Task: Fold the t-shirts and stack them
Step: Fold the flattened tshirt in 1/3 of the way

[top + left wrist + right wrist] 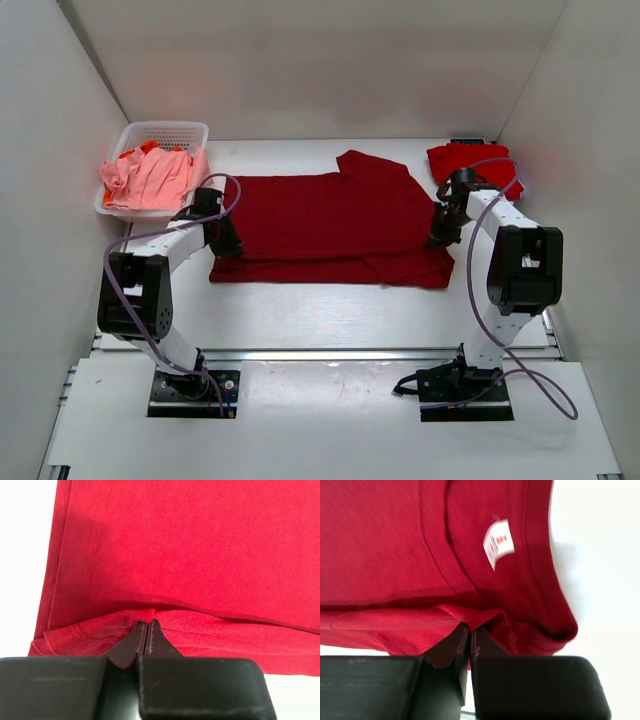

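A large dark maroon t-shirt [330,225] lies spread across the table's middle, its near edge folded over. My left gripper [226,238] is shut on the shirt's left edge; the left wrist view shows the cloth [190,555] pinched between my closed fingertips [148,625]. My right gripper [440,232] is shut on the shirt's right edge near the collar; the right wrist view shows the fold [395,622] clamped and a white label [498,542]. A bright red t-shirt [472,165] lies bunched at the back right. Salmon-pink and orange shirts [150,175] fill the basket.
A white lattice basket [170,130] stands at the back left against the wall. White walls close in the table on the left, back and right. The arm bases are bolted at the near edge.
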You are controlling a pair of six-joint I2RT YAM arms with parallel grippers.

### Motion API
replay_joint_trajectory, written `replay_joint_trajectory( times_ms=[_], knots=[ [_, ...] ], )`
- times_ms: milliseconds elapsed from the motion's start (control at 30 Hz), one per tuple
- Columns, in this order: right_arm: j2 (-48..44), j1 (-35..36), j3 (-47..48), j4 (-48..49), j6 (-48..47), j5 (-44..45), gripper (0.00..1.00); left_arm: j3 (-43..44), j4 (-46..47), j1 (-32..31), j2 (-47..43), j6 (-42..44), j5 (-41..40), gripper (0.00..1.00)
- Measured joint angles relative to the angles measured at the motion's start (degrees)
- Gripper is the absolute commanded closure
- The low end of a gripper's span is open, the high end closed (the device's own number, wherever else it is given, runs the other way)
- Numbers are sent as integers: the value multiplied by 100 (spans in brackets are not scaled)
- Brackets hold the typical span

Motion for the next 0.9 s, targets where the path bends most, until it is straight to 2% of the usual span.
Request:
replay_joint_trajectory(
  times_ms=[200,333,400,467,533,700,900],
  knots=[
    [345,9,466,120,0,0,100,417,13,-2,275,109,-50,90],
    [603,66,730,181,0,7,100,610,-85,-7,474,243,-181,66],
    [697,92,782,238,-2,26,99,673,-149,-7,549,310,-352,62],
    [772,103,800,267,-7,31,100,730,-212,-7,595,356,-522,47],
    [839,107,837,293,-26,31,100,844,-313,-4,634,420,-723,41],
    [940,210,916,358,-85,116,99,1141,-407,20,621,511,-1095,46],
    [1086,328,1093,393,-109,214,99,970,-522,-109,356,739,-1222,44]
  ],
)
